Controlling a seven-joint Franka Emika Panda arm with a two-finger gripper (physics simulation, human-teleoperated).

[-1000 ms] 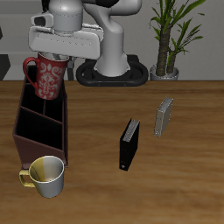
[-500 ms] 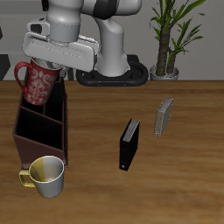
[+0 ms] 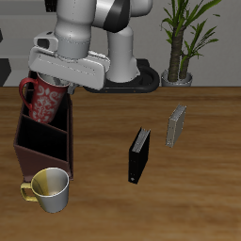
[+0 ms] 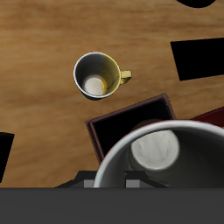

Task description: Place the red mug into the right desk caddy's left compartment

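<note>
Exterior view: I have 1 red mug with a pale speckled pattern (image 3: 42, 101) hanging upright under the two-finger gripper (image 3: 54, 80), which is clenched on its rim, with the handle pointing away from the arm. The mug sits just above the back end of the long dark maroon-brown box organiser, the right desk caddy (image 3: 40, 141), and I cannot tell whether its base has entered a compartment or touches a divider. I count 1 caddy, with thin inner dividers showing, 1 of them slanted. No writing or brand is readable on anything.

At the caddy's front end stands 1 pale grey-white mug with a yellow handle and a partly yellow inside (image 3: 50, 189); I cannot tell if they touch. Well apart on the wooden table (image 3: 188, 198) are 1 small black upright box (image 3: 139, 155) and 1 small grey upright box (image 3: 175, 126), its face too small to read.

In the wrist view the red mug's light grey inside (image 4: 157, 150) fills much of the frame, cut off by the edge, hiding most of the caddy (image 4: 118, 125); the fingertips are not clear.
</note>
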